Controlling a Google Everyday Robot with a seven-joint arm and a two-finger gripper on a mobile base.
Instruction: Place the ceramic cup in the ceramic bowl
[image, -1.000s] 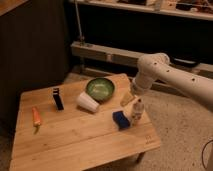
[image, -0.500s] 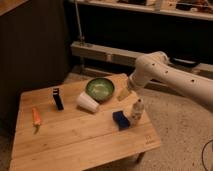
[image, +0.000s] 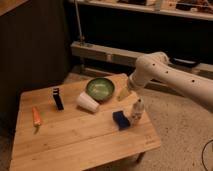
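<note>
Fingers: gripper (image: 123, 94) just beside ceramic bowl (image: 100, 89), nothing held; gap cannot be told
Cup: ceramic cup (image: 87, 102) tipped on counter (image: 75, 135); needs grasping first

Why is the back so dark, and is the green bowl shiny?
Camera view: light falls on the wooden table, while the wall behind is dark; the ceramic bowl shows a soft shine inside; the gripper, just right of the bowl, is lit pale yellow.

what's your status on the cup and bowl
Gripper just right of ceramic bowl, above table. Ceramic cup on table beside bowl, not in it. White bottle close by gripper, on its near side.
</note>
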